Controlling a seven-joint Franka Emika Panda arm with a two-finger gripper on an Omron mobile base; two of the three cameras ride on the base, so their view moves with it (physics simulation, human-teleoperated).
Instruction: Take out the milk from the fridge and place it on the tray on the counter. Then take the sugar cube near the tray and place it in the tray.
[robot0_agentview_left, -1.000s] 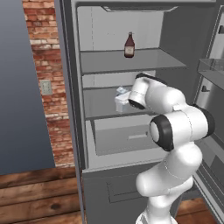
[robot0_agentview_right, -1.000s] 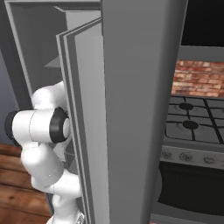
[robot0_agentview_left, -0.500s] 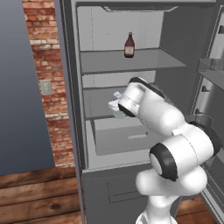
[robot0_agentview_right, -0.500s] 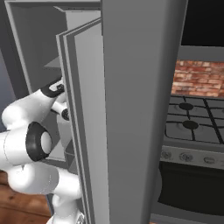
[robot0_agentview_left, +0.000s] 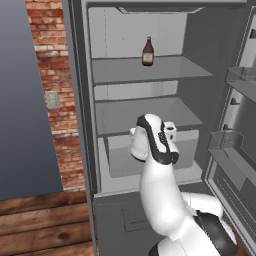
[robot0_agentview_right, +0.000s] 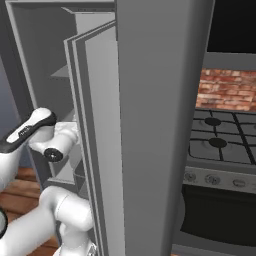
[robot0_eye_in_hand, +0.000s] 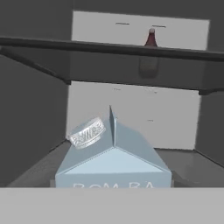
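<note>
The fridge (robot0_agentview_left: 200, 45) stands open, and my arm reaches into it at the middle shelf (robot0_agentview_left: 120, 112). The milk (robot0_eye_in_hand: 113, 164), a pale blue carton with a gabled top, sits right up against the hand camera. Only its top shows. In the left base view my gripper (robot0_agentview_left: 151, 132) is at the front edge of that shelf. The hand hides the fingers and the carton, and the spot on the shelf where the carton stood is bare. The gripper is shut on the milk. The tray, the counter and the sugar cube are out of view.
A dark brown bottle (robot0_agentview_left: 147, 51) stands on the upper shelf. Below my hand is a pale drawer (robot0_agentview_left: 120, 160). Door racks (robot0_agentview_left: 235, 85) jut in on the right. The open fridge door (robot0_agentview_right: 160, 100) stands between my arm and the stove (robot0_agentview_right: 220, 140).
The hand has come down and back toward the shelf's front edge, with the milk going along. The elbow has dropped low and the forearm now stands steep.
</note>
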